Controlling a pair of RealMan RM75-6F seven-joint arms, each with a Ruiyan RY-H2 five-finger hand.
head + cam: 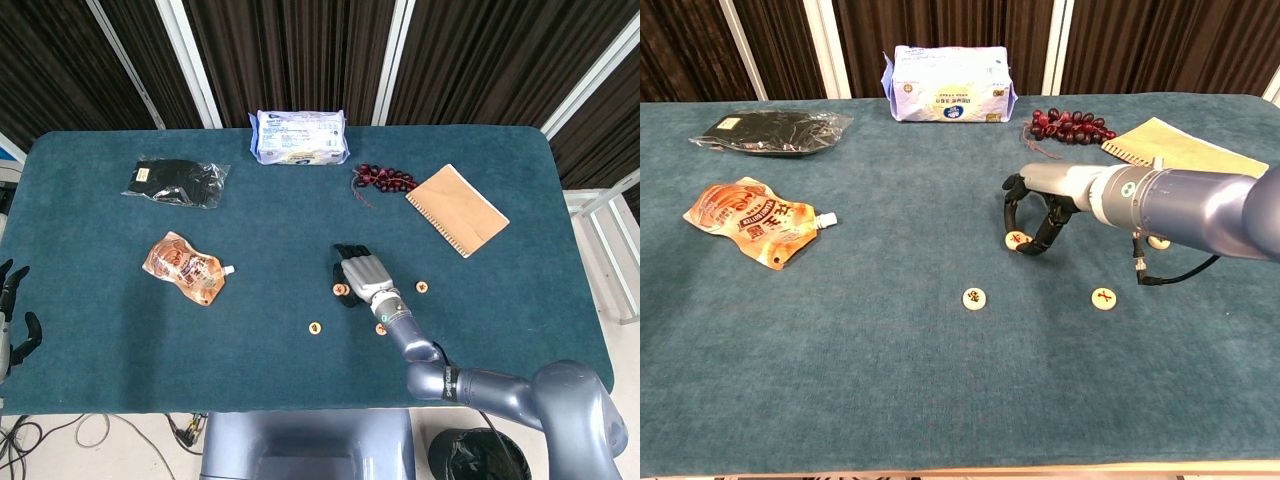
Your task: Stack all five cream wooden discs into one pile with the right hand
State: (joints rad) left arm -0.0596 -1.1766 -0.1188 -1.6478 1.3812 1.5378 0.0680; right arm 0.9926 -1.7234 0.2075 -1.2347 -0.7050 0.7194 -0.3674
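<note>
Right hand [1038, 212]: I have its fingers arched around two cream discs [1016, 240] on the worktop [860, 340], tips down beside them. Three other discs [975, 297] [1103, 297] [422, 287] lie apart nearby. Left hand [14, 310]: idle at the worktop's edge, fingers apart, empty.

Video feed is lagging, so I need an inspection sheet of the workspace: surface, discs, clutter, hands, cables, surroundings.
Surface: teal cloth table.
Job's things: five discs seen, unstacked: two discs at fingers, middle disc, near disc, far disc.
Clutter: wipes pack, black pouch, orange pouch, red beads, notebook.
Hands: right hand fingers around two discs; left hand idle off-table.
Cables: wrist cable; floor cables.
Surroundings: dark curtains.
</note>
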